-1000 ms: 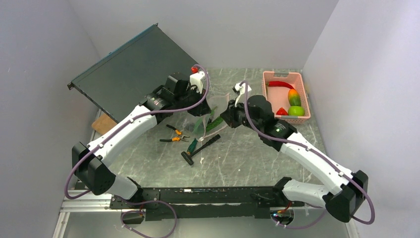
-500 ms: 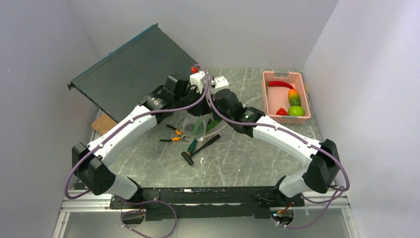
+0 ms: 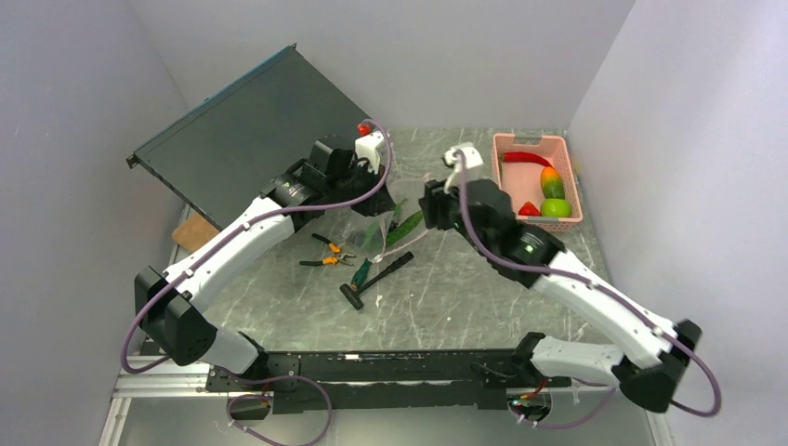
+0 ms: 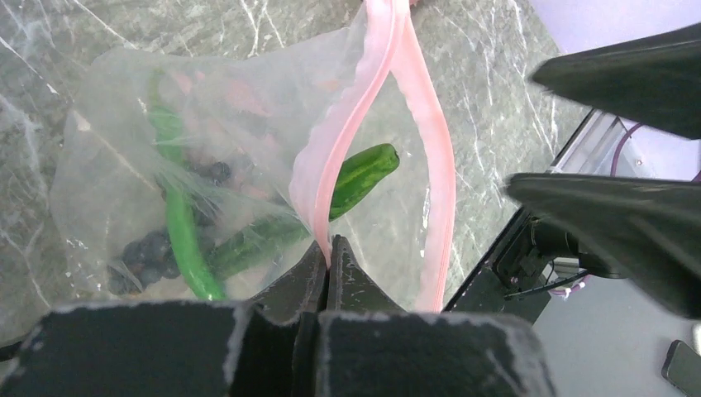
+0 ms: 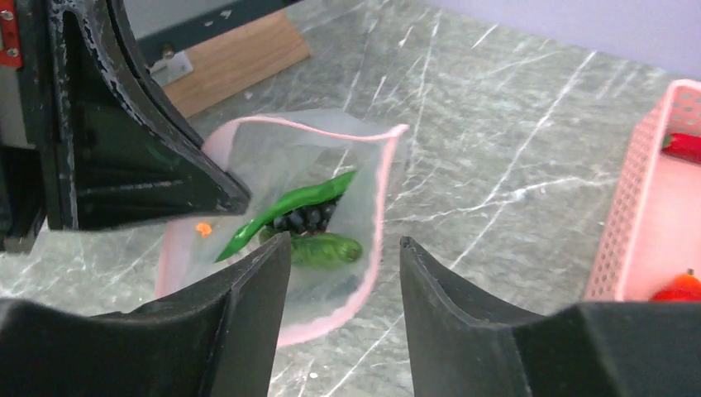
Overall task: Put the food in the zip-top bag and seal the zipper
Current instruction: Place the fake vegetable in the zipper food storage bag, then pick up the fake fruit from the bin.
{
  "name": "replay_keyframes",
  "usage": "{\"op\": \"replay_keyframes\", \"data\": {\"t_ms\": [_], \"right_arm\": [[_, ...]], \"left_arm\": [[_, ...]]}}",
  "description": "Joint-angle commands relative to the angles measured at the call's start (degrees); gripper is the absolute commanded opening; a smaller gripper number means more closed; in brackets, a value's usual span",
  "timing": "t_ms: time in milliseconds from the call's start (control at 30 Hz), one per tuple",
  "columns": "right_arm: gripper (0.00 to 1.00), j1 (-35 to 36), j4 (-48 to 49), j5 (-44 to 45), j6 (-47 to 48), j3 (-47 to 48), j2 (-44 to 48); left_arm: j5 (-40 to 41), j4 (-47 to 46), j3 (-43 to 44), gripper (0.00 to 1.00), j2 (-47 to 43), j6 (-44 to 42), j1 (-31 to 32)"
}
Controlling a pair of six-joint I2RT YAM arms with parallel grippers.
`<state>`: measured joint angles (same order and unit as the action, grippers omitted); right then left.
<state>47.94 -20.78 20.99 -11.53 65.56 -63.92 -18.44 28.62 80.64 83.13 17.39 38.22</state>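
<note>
Two arms work at the clear bag (image 5: 273,157). Half a second earlier the right arm leans out over the bag's mouth; now it stands drawn back toward the pink basket (image 3: 499,177), and the right pincer (image 5: 345,244) is spread partway with nothing between its fingers. By the look of it, this is a release just completed. The cucumber (image 4: 364,169) lies inside the bag beside the grapes (image 5: 306,217) and a long green pod (image 4: 178,223), with one end close to the mouth.

Judged from this, that piece is delivered, while four pieces wait in the basket: red chili (image 3: 526,159), mango (image 3: 552,181), apple (image 3: 556,208) and tomato (image 3: 528,210). The zipper (image 4: 430,165) is unsealed, its two pink lips gaping well apart.

Pose: the left arm reaches forward over the counter (image 3: 446,288), and the left pincer (image 4: 325,248) is clamped tight on the near lip of the zipper — it holds the mouth raised and open. The right arm is bent at the elbow, its wrist between bag and basket. Its fingers point down and back at the bag's mouth and touch nothing.
</note>
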Motion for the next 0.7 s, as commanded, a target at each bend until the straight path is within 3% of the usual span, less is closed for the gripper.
{"op": "replay_keyframes", "data": {"t_ms": [0, 167, 400, 500, 667], "right_arm": [[0.55, -0.08, -1.79, 7.01, 0.28, -5.49, 7.80], [0.66, -4.13, -4.37, 20.69, -5.76, -9.37, 10.92], [0.70, -28.87, -3.28, 7.70, -17.06, -11.30, 6.19], [0.74, -35.11, -2.55, 5.58, -22.98, -9.80, -0.05], [0.78, -40.83, -11.15, 7.01, -30.42, 0.40, -14.95]], "left_arm": [[0.98, -0.90, 1.67, 0.00, -0.19, -0.89, -0.24], [0.90, -1.34, 1.34, 0.00, -0.26, -0.75, -0.19], [-0.22, -1.58, 1.30, 0.00, -0.47, -0.26, -0.19], [-0.87, -1.94, 1.13, 0.00, -0.61, 0.09, -0.21], [-1.85, -1.54, 1.75, 0.00, -0.32, 0.21, -0.19]]}}
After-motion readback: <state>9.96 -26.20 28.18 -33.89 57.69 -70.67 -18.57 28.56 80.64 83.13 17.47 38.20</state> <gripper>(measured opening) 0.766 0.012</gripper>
